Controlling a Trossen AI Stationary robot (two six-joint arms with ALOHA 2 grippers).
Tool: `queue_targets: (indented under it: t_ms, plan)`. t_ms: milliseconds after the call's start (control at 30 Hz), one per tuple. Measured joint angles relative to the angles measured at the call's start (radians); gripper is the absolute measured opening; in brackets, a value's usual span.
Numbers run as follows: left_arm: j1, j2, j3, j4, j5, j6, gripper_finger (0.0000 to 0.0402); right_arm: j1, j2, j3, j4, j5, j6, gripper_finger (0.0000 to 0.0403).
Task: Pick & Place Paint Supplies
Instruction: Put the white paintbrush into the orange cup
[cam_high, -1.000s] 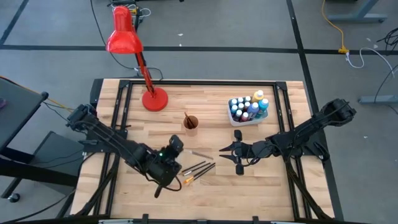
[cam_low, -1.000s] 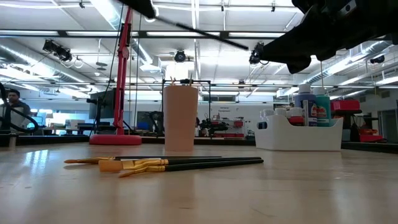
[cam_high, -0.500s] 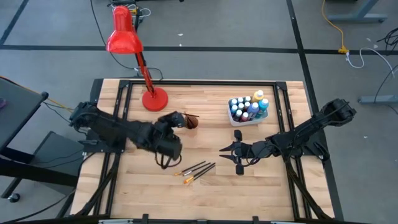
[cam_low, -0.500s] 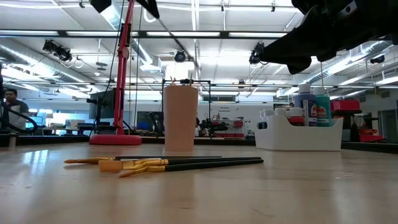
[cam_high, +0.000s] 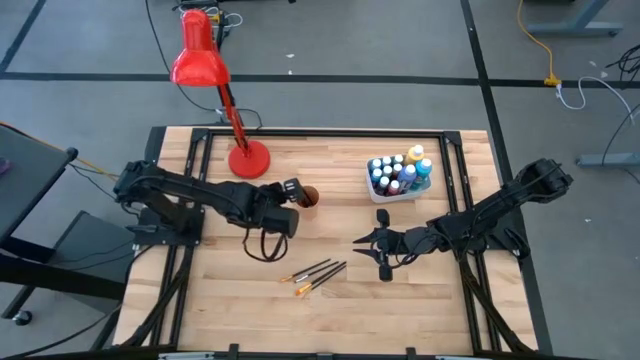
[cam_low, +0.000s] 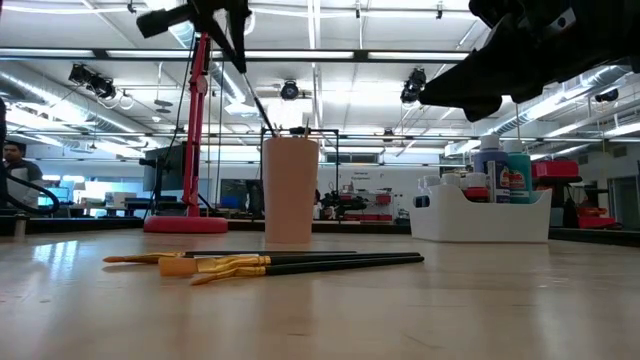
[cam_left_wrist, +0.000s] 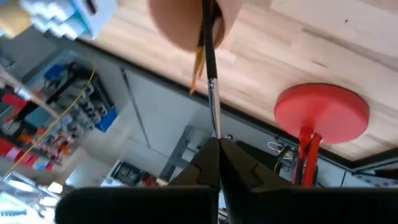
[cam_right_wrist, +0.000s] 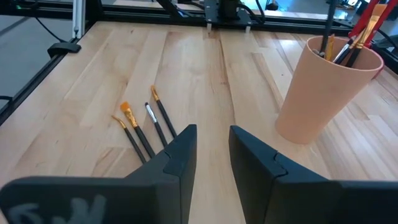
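High view: one paintbrush (cam_left_wrist: 210, 74) is held clamped in the left claw (cam_high: 291, 191) over the orange cup (cam_high: 307, 197), while four brushes (cam_high: 315, 273) are left on the desk (cam_high: 420, 310).

Overhead, table-level (facing roomward), 2 wrist cameras share cup (cam_high: 307, 197).

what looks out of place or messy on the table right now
Nothing is spilled or broken. The loose paintbrushes lie in a fanned heap on the bare wood instead of standing in the orange cup. The left gripper holds one brush tilted into that cup. The paint bottles stand upright in their white tub.
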Motion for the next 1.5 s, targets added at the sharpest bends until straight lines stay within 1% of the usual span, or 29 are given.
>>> queue_targets:
  t_ms: [100, 300, 367, 467, 533, 733, 833, 933, 1033, 1167, 1233, 1333, 1500]
  plan:
    - [0.020, 0.002, -0.052, 0.056, 0.010, 0.038, 0.0010, 0.000, 0.000, 0.000, -0.001, 0.000, 0.000, 0.0098]
    - [0.062, 0.002, -0.168, 0.261, -0.006, 0.125, 0.0011, 0.000, 0.000, 0.000, -0.001, 0.000, 0.000, 0.0098]
    - [0.065, 0.002, -0.179, 0.319, 0.012, 0.133, 0.0012, 0.000, 0.000, 0.000, 0.000, 0.000, 0.000, 0.0098]
    - [0.069, 0.002, -0.181, 0.386, 0.069, 0.135, 0.0019, 0.000, 0.000, 0.000, 0.000, 0.000, 0.000, 0.0098]
    - [0.070, 0.002, -0.181, 0.409, 0.093, 0.132, 0.0023, 0.000, 0.000, 0.000, 0.000, 0.002, 0.000, 0.0098]
    - [0.072, 0.002, -0.181, 0.418, 0.105, 0.121, 0.0026, 0.000, 0.000, 0.000, 0.000, 0.002, 0.000, 0.0098]
    - [0.073, 0.002, -0.181, 0.419, 0.122, 0.076, 0.0027, 0.000, 0.000, 0.000, 0.001, 0.002, 0.000, 0.0098]
    - [0.077, 0.002, -0.181, 0.439, 0.171, 0.010, 0.0027, 0.000, 0.000, 0.000, 0.001, 0.002, 0.000, 0.0098]
    - [0.084, 0.002, -0.181, 0.486, 0.227, -0.114, 0.0027, 0.000, 0.000, 0.000, 0.001, 0.002, 0.000, 0.0098]
    - [0.102, 0.002, -0.181, 0.558, 0.230, -0.260, 0.0028, 0.000, 0.000, 0.000, 0.001, 0.002, 0.003, 0.0098]
    - [0.112, 0.002, -0.181, 0.577, 0.229, -0.293, 0.0029, 0.000, 0.000, 0.000, 0.001, 0.001, 0.005, 0.0098]
    - [0.125, 0.002, -0.181, 0.581, 0.229, -0.296, 0.0037, 0.000, 0.000, 0.000, 0.001, 0.000, 0.005, 0.0098]
    - [0.137, 0.002, -0.181, 0.581, 0.264, -0.357, 0.0067, 0.000, 0.000, 0.000, 0.001, 0.000, 0.005, 0.0098]
